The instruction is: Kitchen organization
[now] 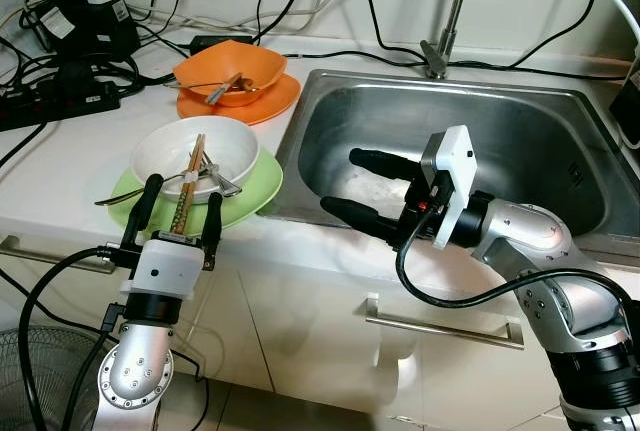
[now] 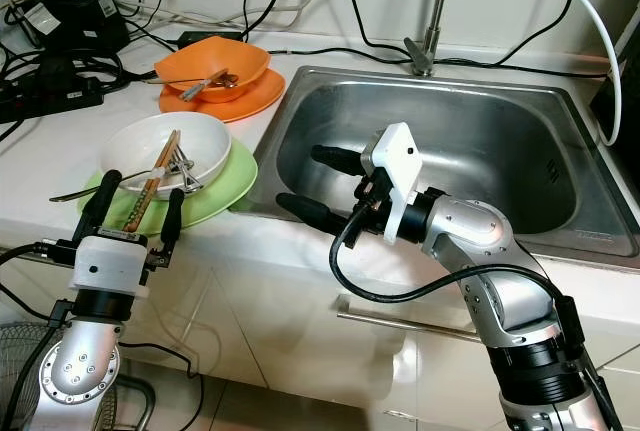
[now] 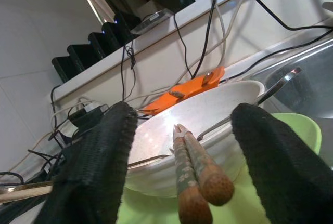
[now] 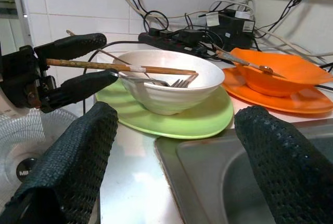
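The left end effector (image 1: pixel 180 213) stands released at the bench's front edge, its fingers either side of the chopsticks (image 1: pixel 188 183) that lean out of the white bowl (image 1: pixel 195 156) on the green plate (image 1: pixel 250 191). A fork (image 1: pixel 222 184) lies in that bowl. The right end effector (image 1: pixel 362 186), also spread, hovers over the sink (image 1: pixel 520 141) by its front left corner. Behind, an orange bowl (image 1: pixel 232 66) on an orange plate (image 1: pixel 262 101) sits among cables (image 1: pixel 60 51).

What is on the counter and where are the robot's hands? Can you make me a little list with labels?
white bowl: sits on the green plate
chopsticks: lean out of the white bowl, ends between the left gripper's fingers
fork: in the white bowl
orange bowl: on the orange plate, utensil inside
sink: beside the plates
left gripper: open, around the chopsticks' ends
right gripper: open, over the sink's near edge
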`<state>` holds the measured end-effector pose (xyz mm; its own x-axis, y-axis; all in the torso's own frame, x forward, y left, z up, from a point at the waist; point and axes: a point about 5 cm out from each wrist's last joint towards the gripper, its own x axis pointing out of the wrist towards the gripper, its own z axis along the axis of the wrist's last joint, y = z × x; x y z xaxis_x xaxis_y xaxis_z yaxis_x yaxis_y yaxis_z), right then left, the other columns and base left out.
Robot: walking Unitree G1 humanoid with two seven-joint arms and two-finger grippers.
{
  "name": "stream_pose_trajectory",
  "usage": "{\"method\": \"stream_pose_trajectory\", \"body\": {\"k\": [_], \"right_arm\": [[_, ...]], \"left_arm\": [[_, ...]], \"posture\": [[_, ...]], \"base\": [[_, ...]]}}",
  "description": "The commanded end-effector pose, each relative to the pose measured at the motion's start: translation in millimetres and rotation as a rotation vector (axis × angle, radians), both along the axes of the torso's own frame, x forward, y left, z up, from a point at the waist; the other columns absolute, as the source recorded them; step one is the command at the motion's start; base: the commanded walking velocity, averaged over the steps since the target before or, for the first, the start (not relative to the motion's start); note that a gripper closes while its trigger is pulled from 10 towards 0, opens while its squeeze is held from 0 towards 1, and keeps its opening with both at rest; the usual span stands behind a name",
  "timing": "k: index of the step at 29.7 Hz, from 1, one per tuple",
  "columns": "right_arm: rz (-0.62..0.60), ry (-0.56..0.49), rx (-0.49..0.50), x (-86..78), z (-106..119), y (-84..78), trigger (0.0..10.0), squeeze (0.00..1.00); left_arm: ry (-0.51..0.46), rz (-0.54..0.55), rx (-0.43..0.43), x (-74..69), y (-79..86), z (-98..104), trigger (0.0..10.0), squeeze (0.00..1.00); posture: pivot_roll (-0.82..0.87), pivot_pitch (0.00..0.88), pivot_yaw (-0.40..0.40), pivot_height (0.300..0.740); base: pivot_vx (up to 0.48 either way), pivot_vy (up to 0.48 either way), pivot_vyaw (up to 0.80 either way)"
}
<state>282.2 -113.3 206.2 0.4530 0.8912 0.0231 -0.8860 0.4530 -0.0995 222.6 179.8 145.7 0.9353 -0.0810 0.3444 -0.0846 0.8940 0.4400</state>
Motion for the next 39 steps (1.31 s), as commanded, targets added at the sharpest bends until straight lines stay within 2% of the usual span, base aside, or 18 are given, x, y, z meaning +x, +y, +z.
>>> {"method": "stream_pose_trajectory", "body": {"k": [1, 29, 39], "right_arm": [[-0.006, -0.033, -0.004, -2.7, 4.0, 0.9, 10.0, 0.00], [0.006, -0.020, 0.001, -3.7, 2.1, 2.1, 10.0, 0.00], [0.061, 0.003, -0.003, -7.9, 0.1, 2.8, 10.0, 0.00]], "left_arm": [[0.002, -0.014, -0.011, 1.0, -1.5, -1.0, 0.0, 0.00], [-0.009, -0.010, -0.015, 1.4, -0.2, 3.2, 0.0, 0.00], [-0.041, -0.007, -0.018, 3.2, -1.3, 12.7, 0.0, 0.00]], "posture": [[-0.07, 0.016, 0.035, 0.740], [-0.07, 0.017, 0.033, 0.740], [-0.06, 0.012, 0.033, 0.740]], "base": [[0.000, 0.000, 0.00], [0.000, 0.000, 0.00], [0.000, 0.000, 0.00]]}}
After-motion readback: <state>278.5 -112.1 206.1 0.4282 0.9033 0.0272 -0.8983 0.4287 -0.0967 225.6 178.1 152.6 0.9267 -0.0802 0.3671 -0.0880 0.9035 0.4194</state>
